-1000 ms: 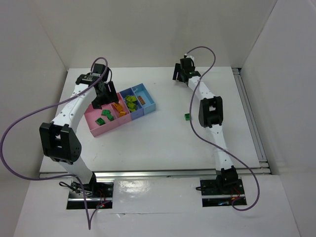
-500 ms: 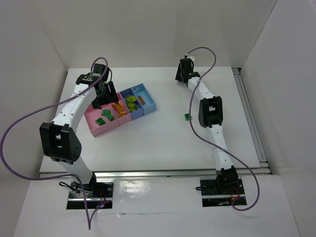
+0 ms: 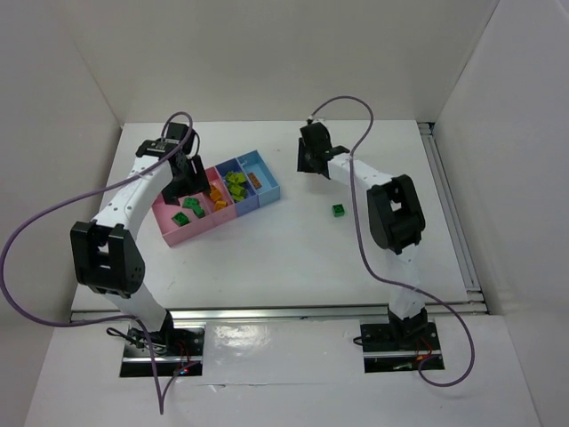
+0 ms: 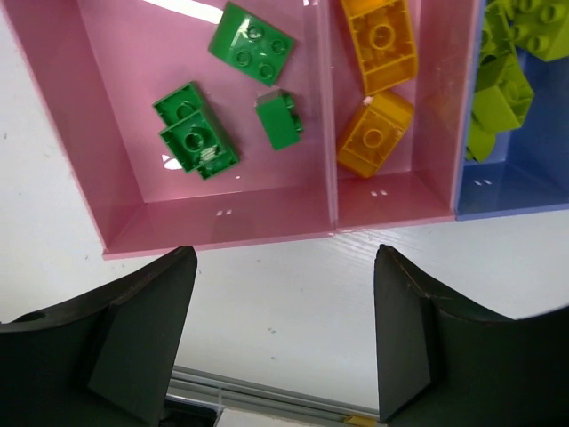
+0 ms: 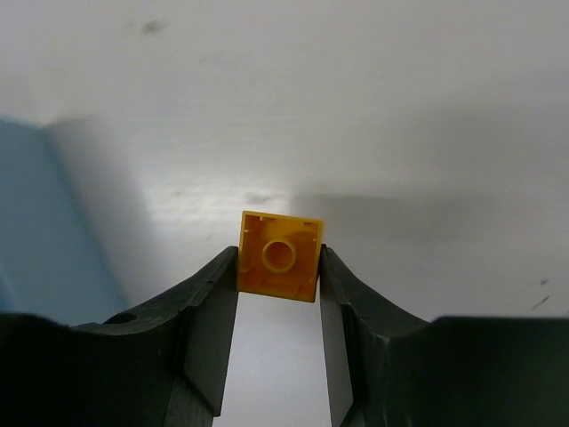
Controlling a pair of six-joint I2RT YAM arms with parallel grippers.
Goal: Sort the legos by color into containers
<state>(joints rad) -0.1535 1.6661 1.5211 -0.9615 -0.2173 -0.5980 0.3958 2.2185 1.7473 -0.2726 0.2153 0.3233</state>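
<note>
My right gripper [image 5: 278, 267] pinched one square, hollow-bottomed orange brick [image 5: 279, 253]; my left gripper [image 4: 284, 258] gaped empty, four green bricks [image 4: 253, 42] at eleven o'clock.

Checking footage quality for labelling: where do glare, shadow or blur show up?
Left wrist: white glare streak on the pink bin floor, green bricks sharp. Right wrist: orange brick crisp, table behind soft, with a dark shadow band. Top external: even light, faint shadows.
</note>
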